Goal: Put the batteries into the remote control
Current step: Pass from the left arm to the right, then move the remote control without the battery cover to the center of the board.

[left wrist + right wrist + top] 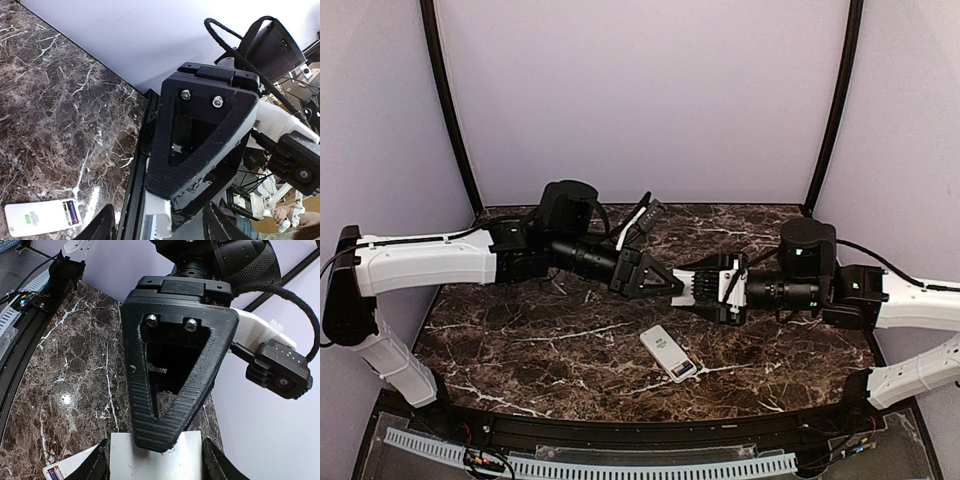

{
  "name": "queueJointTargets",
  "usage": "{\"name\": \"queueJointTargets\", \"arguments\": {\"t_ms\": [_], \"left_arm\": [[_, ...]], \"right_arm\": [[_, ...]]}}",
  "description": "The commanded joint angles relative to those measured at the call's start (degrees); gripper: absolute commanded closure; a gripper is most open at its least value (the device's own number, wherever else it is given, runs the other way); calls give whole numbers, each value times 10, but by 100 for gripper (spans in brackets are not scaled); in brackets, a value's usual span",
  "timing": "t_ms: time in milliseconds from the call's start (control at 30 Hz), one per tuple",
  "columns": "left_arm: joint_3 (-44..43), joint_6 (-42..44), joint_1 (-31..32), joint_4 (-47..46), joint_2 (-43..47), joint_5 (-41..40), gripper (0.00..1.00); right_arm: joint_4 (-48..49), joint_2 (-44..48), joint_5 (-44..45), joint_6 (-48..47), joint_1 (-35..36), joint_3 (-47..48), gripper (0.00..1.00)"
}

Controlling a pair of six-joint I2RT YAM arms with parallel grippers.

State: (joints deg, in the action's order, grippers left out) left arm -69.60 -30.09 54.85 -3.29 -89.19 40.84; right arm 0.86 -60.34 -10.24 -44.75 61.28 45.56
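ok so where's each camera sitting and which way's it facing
top external: above, behind the arms, looking down on brown marbled table; both show, left gripper meeting right gripper
left wrist: faces the right gripper; own fingers at bottom
right wrist: faces the left gripper; own fingers hold a white flat piece
shared: all three show the small flat white plastic remote control

Finishes I see
The worktop (520, 340) is glossy veined brown stone; the remote control (668, 353) smooth white plastic; left pincer (675, 284) and right pincer (695, 292) ribbed matt black plastic with metal screws; the white panel (185, 460) smooth plastic.
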Motion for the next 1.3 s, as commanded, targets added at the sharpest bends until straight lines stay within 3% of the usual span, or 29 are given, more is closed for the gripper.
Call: {"name": "queueJointTargets", "arguments": {"t_ms": [0,100,200,333,533,700,833,967,1267], "left_arm": [[-10,77,-3,59,43,-47,31],[-2,133,-3,88,75,-120,23],[29,240,-3,86,105,-189,18],[58,366,-3,90,108,-220,16],[66,527,-2,107,56,-142,12],[53,686,-2,129,-40,-135,9],[-22,823,-1,234,-136,-114,8],[-81,895,3,280,-206,-99,2],[-147,950,8,294,-287,-140,1]], "right_arm": [[4,12,25,46,6,-18,56],[-4,12,49,98,0,-21,57],[-20,16,45,182,-13,-34,57],[9,26,34,271,-27,-84,60],[39,59,42,331,-40,-141,60],[45,100,42,371,-46,-180,60],[55,127,47,410,-57,-204,60],[55,128,41,421,-63,-206,60],[72,126,6,420,-85,-213,59]]}}
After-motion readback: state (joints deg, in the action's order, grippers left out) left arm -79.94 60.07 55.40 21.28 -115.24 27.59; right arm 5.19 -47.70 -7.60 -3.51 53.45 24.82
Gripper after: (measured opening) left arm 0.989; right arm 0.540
